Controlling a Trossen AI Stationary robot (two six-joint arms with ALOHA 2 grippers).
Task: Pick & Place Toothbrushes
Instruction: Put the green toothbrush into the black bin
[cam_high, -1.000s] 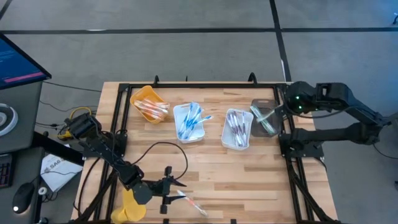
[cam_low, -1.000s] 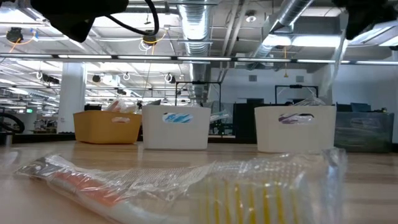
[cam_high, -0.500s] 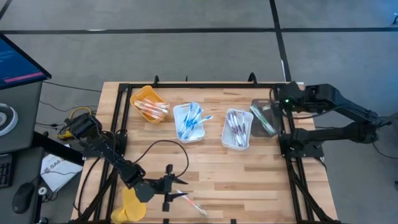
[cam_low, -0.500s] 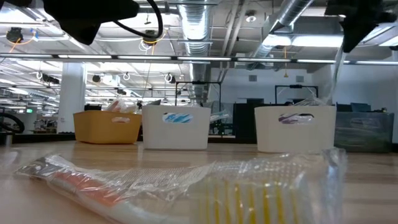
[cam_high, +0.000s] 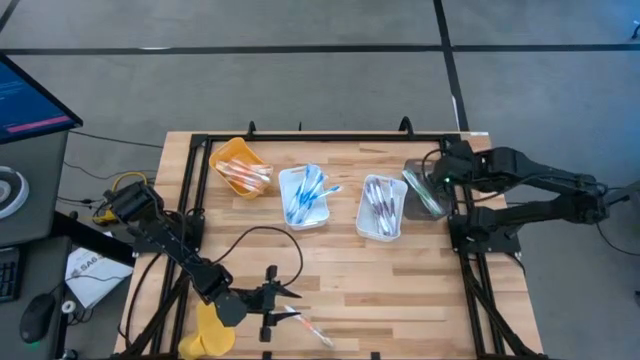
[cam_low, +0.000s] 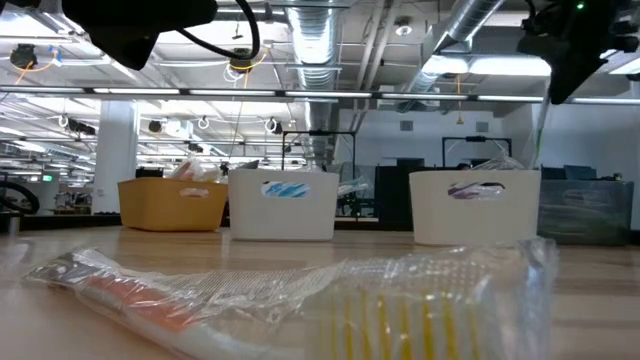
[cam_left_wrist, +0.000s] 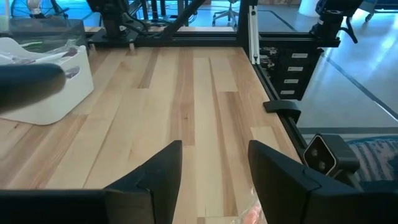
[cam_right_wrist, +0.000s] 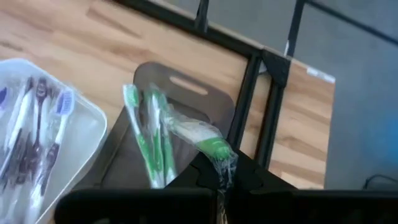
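1. Right end effector (cam_right_wrist: 219, 180) is pinched shut on a wrapped green toothbrush (cam_right_wrist: 208, 144), which it holds over the dark tray (cam_right_wrist: 180, 93) of green ones, presumably sorting by colour.
2. Left end effector (cam_left_wrist: 214, 165), fingers apart, hovers by an orange toothbrush (cam_high: 308, 328) on the surface (cam_high: 400, 290).

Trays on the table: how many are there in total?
4, in one row across the far side of the table: a yellow tray on the left, two white trays in the middle, and a dark tray on the right.
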